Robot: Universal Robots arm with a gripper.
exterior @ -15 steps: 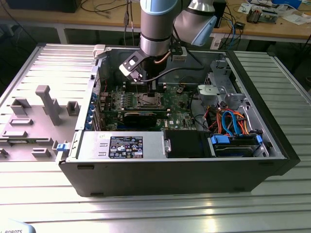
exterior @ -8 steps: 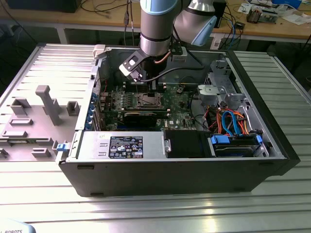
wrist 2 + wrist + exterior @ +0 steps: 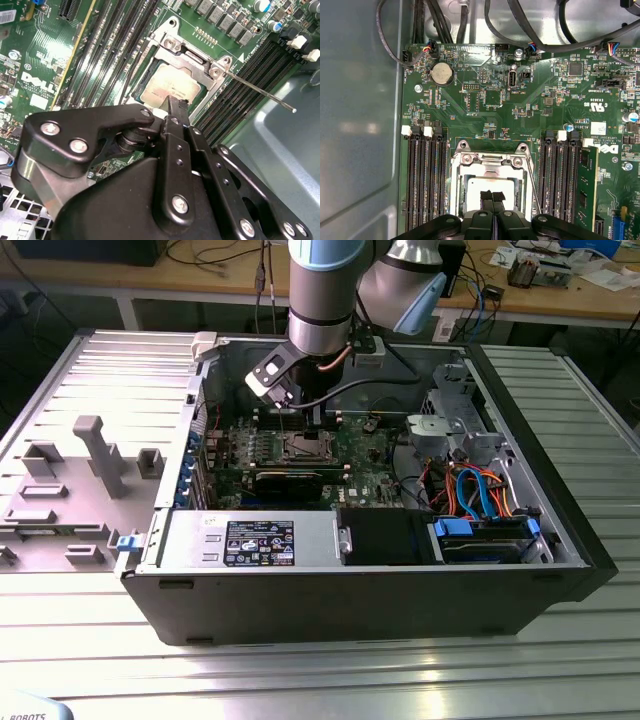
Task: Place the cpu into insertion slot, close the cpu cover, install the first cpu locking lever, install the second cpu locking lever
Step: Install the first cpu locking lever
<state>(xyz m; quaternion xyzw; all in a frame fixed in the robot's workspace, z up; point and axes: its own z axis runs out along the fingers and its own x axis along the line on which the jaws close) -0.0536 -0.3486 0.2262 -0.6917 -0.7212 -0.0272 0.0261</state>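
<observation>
Counts: I count one cpu [image 3: 167,87], one insertion slot [image 3: 305,447], one cpu cover [image 3: 487,159], one gripper [image 3: 492,196], and only one lever rod [image 3: 260,92] that I can be sure of.
Where: in the exterior view the slot sits at about 10 o'clock from the middle of the computer case [image 3: 350,610]. The cpu lies in the slot, and the cover looks to be down around it.
Hidden: in both wrist views the gripper's black links cover the near edge of the cpu and cover.
Orientation: the cpu lies flat with its metal top up. It is square, so it has no long axis, and its edges run parallel with the memory slots [image 3: 425,185]. The rod slants out from a socket corner.
Tool: the fingers are pressed together with nothing between them, tips over the cpu's top. I cannot tell whether they touch it.
</observation>
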